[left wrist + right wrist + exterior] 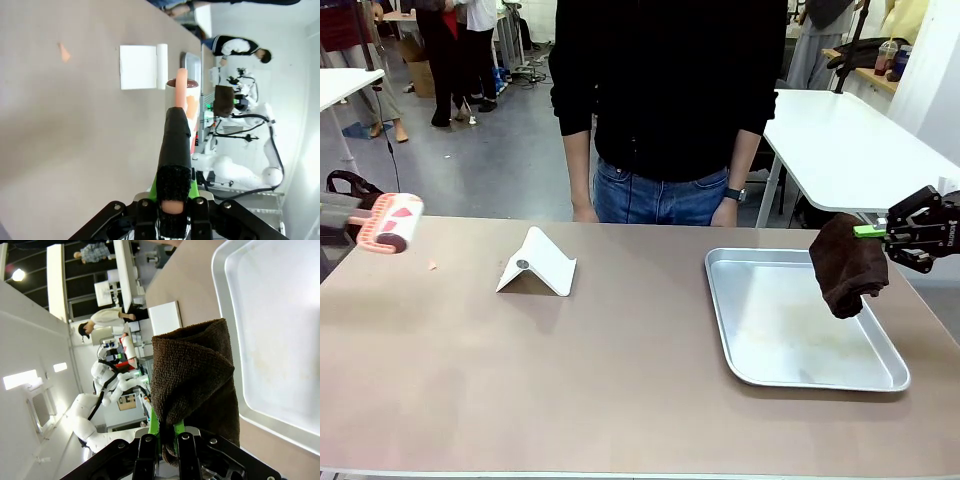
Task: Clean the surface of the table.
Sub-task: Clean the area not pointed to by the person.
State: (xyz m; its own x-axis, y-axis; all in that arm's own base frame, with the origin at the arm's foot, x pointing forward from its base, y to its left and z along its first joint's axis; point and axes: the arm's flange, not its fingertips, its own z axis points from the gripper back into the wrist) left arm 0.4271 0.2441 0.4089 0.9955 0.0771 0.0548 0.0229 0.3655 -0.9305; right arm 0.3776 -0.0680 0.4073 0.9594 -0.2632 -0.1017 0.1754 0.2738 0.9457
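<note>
I've got both tools up off the table, none touching it yet. The taupe top runs across the whole front view, from the near edge to the far edge where the person stands.

Left gripper: fingers clamped on the black foam handle of a lint roller. The roller hangs over the table's left edge, near the far-left corner, head pointing inward. I judge it's held there to go at the small orange scrap lying just beside it on the top.

Right gripper: green pads pinched together on the top fold of a brown cloth. The cloth hangs free over the right rim of the metal tray, so it drapes down ready for wiping. I can't tell whether its lower end touches the tray.

The tray sits toward the right edge, empty, with faint smears on its floor. A white folded card stand stands left of centre, toward the far edge. I'd guess both have to be worked around or moved.

The person's hands rest at the far edge, clear of both tools, with a watch on one wrist.

Writing: none readable. The roller head shows red shapes, no text. The tray, cloth and stand have no labels that I can make out.
</note>
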